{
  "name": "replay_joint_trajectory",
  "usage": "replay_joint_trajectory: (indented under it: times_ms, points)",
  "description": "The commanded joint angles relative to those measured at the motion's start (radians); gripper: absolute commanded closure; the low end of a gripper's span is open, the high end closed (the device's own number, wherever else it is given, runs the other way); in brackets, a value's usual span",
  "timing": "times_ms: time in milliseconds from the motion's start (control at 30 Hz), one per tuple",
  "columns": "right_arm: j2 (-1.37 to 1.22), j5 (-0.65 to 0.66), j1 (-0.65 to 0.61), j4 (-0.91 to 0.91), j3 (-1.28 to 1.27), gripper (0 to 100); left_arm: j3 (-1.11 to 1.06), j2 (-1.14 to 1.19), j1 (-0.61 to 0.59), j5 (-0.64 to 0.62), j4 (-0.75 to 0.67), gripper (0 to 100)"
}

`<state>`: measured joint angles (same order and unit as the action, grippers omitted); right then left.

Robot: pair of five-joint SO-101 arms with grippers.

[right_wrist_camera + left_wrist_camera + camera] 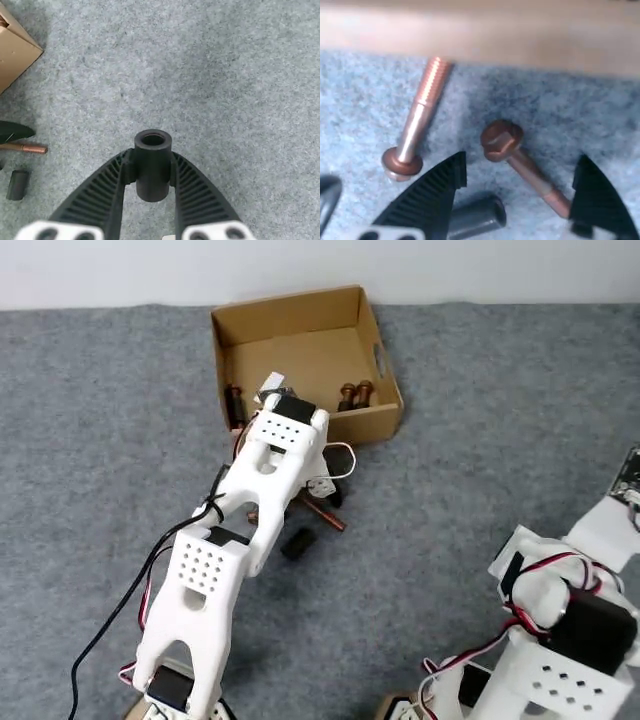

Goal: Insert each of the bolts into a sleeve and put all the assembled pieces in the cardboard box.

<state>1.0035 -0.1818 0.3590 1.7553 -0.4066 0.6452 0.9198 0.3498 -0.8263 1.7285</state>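
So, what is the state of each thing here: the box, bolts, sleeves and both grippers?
Box: open-topped, upright.
Bolt by box: lying on the carpet, unsleeved.
Other bolt: lying flat, unsleeved, not gripped.
Loose sleeve: lying on its side, empty.
Held sleeve: clamped, bore empty.
Left gripper: open, astride the other bolt.
Right gripper: shut on the held sleeve.

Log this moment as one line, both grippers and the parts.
left gripper open over bolt | second bolt and loose sleeve on carpet nearby | right gripper shut on sleeve | cardboard box holds some pieces
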Motion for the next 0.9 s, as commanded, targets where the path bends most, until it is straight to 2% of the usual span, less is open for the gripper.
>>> replay_joint_trajectory:
  times_ms: [0,267,467,667,867]
  points:
    - [0.002,-0.009,-0.067,0.025,0.005,98.7,0.001,-0.002,0.068,-0.023,0.023,69]
    - [0.002,-0.009,-0.079,0.008,0.005,98.8,0.002,0.054,0.054,-0.048,0.025,99]
    - [0.002,-0.006,-0.079,0.008,0.005,98.8,0.073,0.037,0.015,-0.048,0.026,100]
    - [0.012,-0.006,-0.079,0.013,0.006,98.8,0.117,-0.164,0.041,-0.035,0.026,100]
    - [0.007,-0.005,-0.082,0.012,0.006,98.8,0.113,-0.305,0.054,0.072,0.026,100]
